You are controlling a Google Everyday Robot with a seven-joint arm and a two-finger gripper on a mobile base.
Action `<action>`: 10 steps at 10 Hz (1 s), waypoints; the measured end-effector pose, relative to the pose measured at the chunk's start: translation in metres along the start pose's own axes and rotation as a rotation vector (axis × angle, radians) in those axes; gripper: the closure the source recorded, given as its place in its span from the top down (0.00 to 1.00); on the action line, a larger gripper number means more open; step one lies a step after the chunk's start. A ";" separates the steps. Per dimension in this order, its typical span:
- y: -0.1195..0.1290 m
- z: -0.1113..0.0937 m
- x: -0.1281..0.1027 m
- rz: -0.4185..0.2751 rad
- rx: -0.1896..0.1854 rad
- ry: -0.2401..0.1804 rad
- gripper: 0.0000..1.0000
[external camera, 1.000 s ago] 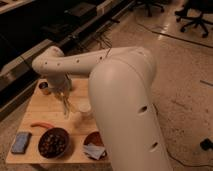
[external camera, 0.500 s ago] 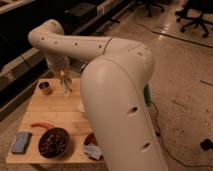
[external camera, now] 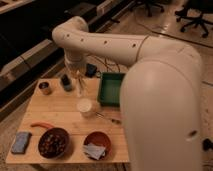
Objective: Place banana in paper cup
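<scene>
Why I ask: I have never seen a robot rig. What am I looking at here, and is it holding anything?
The big white shape is a robot's single arm, seen by one camera looking down on a wooden table. Its gripper hangs over the table's far side, jaws shut on what looks like a slim pale banana pointing down. Just nearer the camera stands a white paper cup. Also on the table: a green tray, a metal tin, a dark jar, an orange carrot-like piece, a blue-grey pad, a dark bowl and a reddish bowl.
</scene>
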 end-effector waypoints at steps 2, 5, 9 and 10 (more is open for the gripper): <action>-0.022 -0.009 0.019 0.042 -0.014 -0.020 0.00; -0.026 -0.004 0.028 0.070 -0.036 -0.035 0.00; -0.018 0.002 0.031 0.074 -0.091 -0.125 0.00; -0.018 0.004 0.034 0.073 -0.098 -0.168 0.00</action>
